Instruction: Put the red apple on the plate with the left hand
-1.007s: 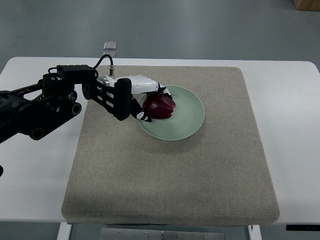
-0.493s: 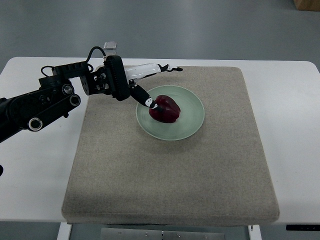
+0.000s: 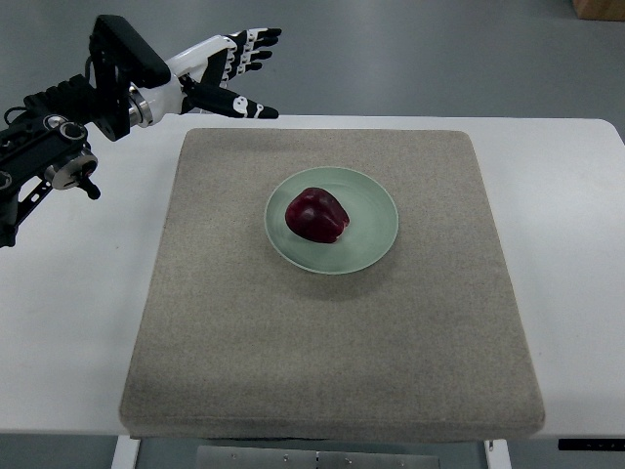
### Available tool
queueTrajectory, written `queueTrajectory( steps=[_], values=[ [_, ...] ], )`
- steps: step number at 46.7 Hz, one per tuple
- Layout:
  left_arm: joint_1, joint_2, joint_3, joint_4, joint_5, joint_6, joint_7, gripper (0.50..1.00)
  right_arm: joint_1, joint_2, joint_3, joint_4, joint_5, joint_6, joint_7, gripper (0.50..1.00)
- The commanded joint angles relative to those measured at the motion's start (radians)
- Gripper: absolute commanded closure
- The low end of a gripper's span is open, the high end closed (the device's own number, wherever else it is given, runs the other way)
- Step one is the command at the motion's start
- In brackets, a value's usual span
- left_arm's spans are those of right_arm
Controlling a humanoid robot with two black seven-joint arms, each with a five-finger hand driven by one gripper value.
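Now the big picture: the white table carries the grey mat, and centred toward its far half sits the green plate with the red apple resting on it, a touch left of the plate's middle and touching nothing else. The change is all in the arm: 1 second ago the left hand was wrapped around the apple over the plate, half a second ago it was peeling off with a fingertip near the fruit, and here it is lifted well clear, up beyond the mat's far left corner, fingers spread and holding nothing. To my eye the placement is done. Much of the left arm runs off the picture's left edge, the right arm is nowhere in view, and the apple's underside is hidden.
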State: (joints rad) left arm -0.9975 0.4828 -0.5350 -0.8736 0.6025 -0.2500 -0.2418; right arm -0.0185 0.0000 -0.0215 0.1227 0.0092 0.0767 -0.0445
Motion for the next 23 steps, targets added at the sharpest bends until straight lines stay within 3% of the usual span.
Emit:
queueTrajectory(
  steps=[1, 7, 16, 23],
  values=[
    [-0.001, 0.000, -0.002, 0.044, -0.192, -0.002, 0.061, 0.501, 0.000, 0.000, 0.000, 0.000, 0.000, 0.000, 0.000, 0.570],
    [0.005, 0.007, -0.002, 0.096, -0.452, -0.021, 0.148, 0.501, 0.000, 0.000, 0.000, 0.000, 0.000, 0.000, 0.000, 0.570],
    [0.017, 0.023, -0.025, 0.107, -0.678, -0.175, 0.230, 0.501, 0.000, 0.000, 0.000, 0.000, 0.000, 0.000, 0.000, 0.570],
    [0.043, 0.023, -0.077, 0.107, -0.759, -0.201, 0.291, 0.501, 0.000, 0.000, 0.000, 0.000, 0.000, 0.000, 0.000, 0.570]
  ],
)
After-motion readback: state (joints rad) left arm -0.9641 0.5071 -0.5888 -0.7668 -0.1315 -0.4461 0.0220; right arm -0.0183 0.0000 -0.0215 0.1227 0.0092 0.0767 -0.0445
